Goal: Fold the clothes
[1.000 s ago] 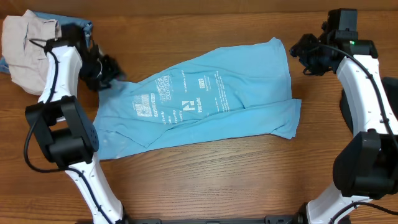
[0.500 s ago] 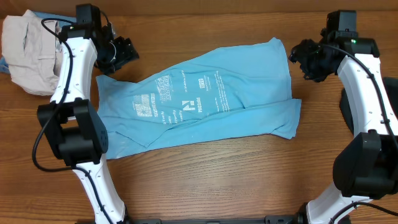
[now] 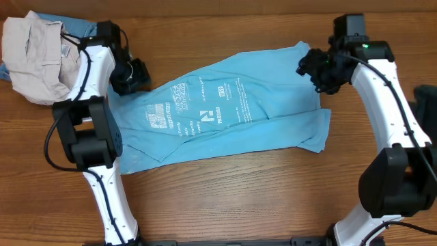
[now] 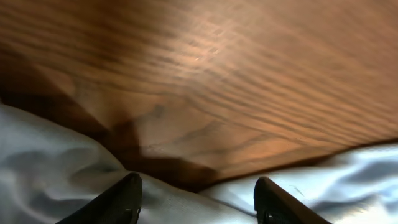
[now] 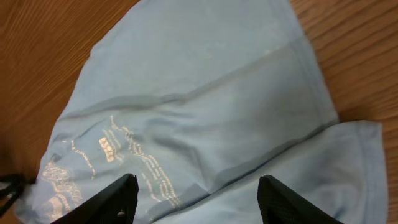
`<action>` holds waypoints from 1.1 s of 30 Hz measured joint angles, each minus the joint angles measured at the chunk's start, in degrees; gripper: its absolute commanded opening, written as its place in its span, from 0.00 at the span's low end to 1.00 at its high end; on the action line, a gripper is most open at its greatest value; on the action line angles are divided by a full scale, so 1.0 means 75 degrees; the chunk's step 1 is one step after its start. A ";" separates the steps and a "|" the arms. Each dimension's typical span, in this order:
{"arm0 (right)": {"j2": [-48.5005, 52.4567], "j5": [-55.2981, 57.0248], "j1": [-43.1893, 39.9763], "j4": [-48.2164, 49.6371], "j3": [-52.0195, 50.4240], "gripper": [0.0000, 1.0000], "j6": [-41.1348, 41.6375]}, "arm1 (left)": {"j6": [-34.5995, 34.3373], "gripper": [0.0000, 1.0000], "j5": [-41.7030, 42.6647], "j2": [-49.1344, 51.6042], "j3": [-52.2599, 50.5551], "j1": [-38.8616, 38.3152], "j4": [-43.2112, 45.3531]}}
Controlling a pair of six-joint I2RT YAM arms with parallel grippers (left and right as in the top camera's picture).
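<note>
The light sky-blue T-shirt [image 3: 225,109] with white lettering lies spread across the middle of the wooden table, partly folded along its lower edge. My left gripper [image 3: 133,74] is open at the shirt's upper left corner; in the left wrist view [image 4: 198,202] its fingers straddle pale cloth [image 4: 74,174] at the table's wood. My right gripper [image 3: 315,68] is open above the shirt's upper right corner; in the right wrist view [image 5: 198,199] the shirt [image 5: 205,118] lies flat below the spread fingers, nothing held.
A pile of beige cloth [image 3: 31,58] with denim-blue cloth under it [image 3: 75,26] lies at the back left corner. A dark object [image 3: 429,102] sits at the right edge.
My left gripper has come down from the back edge onto the shirt's upper left corner. My right gripper has moved left, over the shirt's upper right corner.
</note>
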 measured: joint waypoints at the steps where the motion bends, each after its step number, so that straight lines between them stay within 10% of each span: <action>1: 0.0000 0.0000 0.0076 0.0003 0.0000 0.67 0.0000 | 0.0000 0.61 -0.0017 0.0076 0.0000 -0.0003 -0.0032; 5: 0.0000 0.0000 0.0245 -0.0020 0.0000 0.67 0.0003 | 0.0026 0.49 -0.0038 0.0178 0.0085 -0.0003 -0.0093; 8: 0.0000 0.0006 0.0242 -0.0026 -0.0003 0.67 0.0000 | 0.0108 0.04 -0.0102 0.0201 0.0085 0.0000 -0.0096; 31: 0.0003 0.0003 0.0242 -0.0271 -0.0015 0.67 0.0000 | 0.0140 0.04 -0.0160 -0.1824 0.0108 0.0047 -0.1816; 33: 0.0003 0.0003 0.0242 -0.0271 -0.0015 0.67 0.0003 | 0.0137 0.24 -0.0166 -0.1871 0.0108 0.0047 -0.2162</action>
